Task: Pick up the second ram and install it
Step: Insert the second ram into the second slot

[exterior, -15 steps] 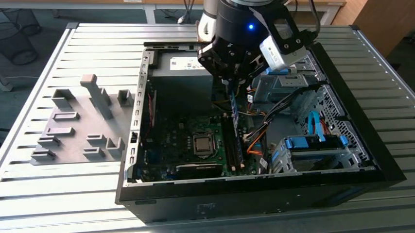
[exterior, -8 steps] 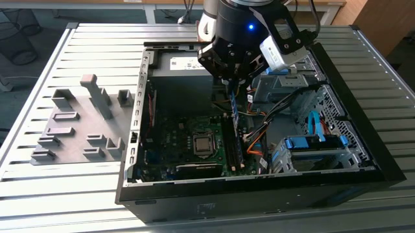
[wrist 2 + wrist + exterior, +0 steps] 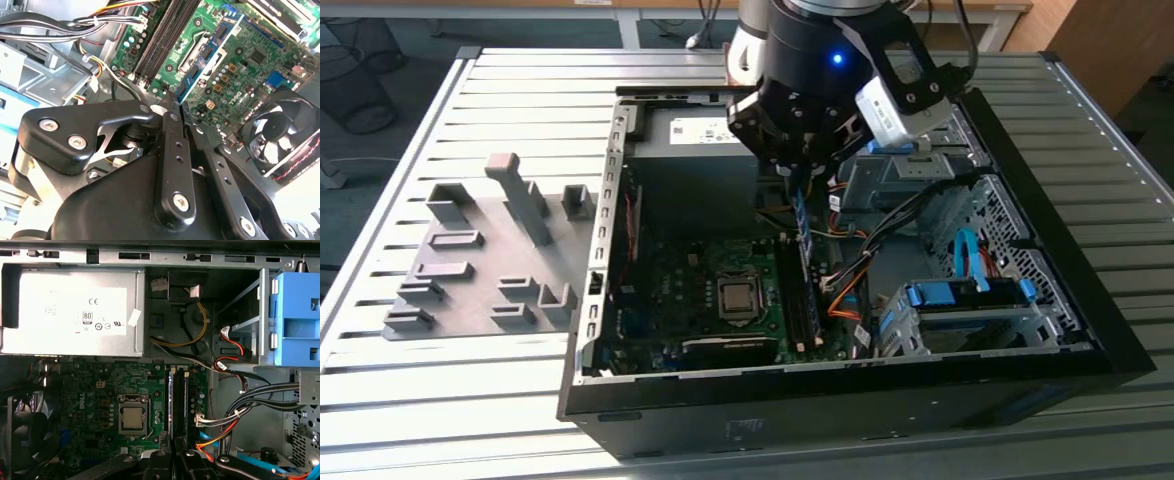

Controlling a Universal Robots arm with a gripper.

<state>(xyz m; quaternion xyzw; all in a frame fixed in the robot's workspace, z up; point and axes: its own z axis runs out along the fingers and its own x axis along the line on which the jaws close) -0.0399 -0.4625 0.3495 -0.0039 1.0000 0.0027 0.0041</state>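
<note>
Black finger links of the gripper (image 3: 172, 100) fill the lower half of the second wrist view, jaws pinched nearly together on the second ram (image 3: 803, 245), a thin strip hanging edge-down below them at centre frame in the exterior view, over the slots (image 3: 178, 402) on the motherboard (image 3: 95, 405). One slot already looks filled. Risk: strip held slightly off the slot line would jam on the end latches or land on the filled neighbour; cables (image 3: 854, 265) just right of it could snag. Open case (image 3: 1067, 300) sits on the slatted table (image 3: 454, 400), grey holder blocks (image 3: 480, 260) at left
</note>
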